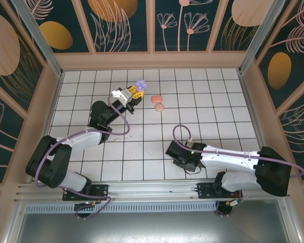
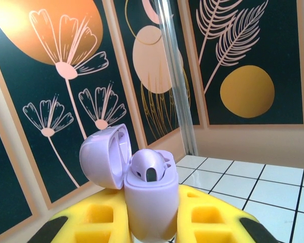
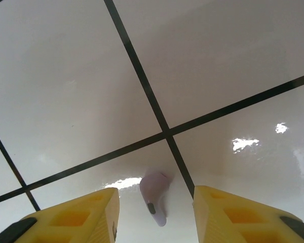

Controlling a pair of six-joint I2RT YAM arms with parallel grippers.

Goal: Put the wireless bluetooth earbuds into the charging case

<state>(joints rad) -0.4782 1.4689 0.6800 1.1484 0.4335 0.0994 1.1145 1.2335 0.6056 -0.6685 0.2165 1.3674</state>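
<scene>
My left gripper [image 1: 136,93] is shut on a purple charging case [image 2: 151,202], held upright with its lid [image 2: 102,155] flipped open to the left. One purple earbud [image 2: 149,167] sits in the case's left slot. From above, the case [image 1: 140,85] appears at the gripper's tip, lifted over the far middle of the table. My right gripper [image 3: 156,212] is open, pointing down at the white tiles, and a second purple earbud [image 3: 155,195] lies on the table between its yellow fingers [image 3: 76,217]. The right gripper [image 1: 181,161] hangs low near the front.
Two closed cases lie right of the left gripper: a coral-pink one [image 1: 157,98] and a peach one [image 1: 159,107]. Patterned walls enclose the tiled table [image 1: 218,101], and a metal post [image 2: 178,81] stands in the corner behind the held case.
</scene>
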